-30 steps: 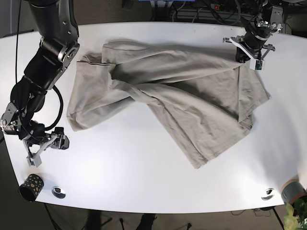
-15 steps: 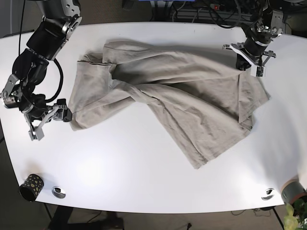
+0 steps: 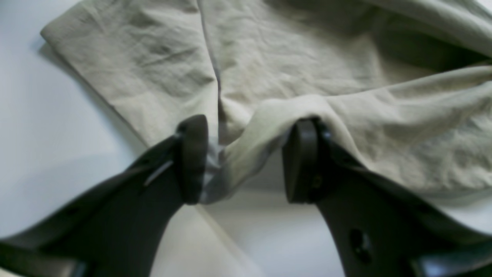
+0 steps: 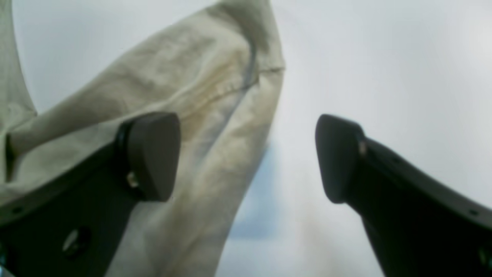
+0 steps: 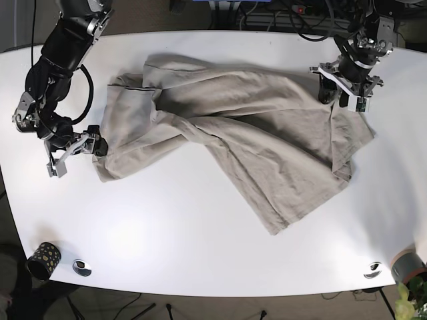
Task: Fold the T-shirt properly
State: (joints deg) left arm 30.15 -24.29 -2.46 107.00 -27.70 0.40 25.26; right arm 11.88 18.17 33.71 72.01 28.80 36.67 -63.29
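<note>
T-shirt [image 5: 233, 140] crumpled on counter [image 5: 167, 233]. Step: taking grips before spreading. Left pincer [image 3: 246, 157] wide, hem fold between jaws; right pincer [image 4: 246, 157] wide beside sleeve edge. You close both next, then pull flat.

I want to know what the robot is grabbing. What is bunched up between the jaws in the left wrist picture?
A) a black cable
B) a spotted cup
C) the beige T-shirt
C: a fold of the beige T-shirt rises between the open jaws of the left gripper.
</note>
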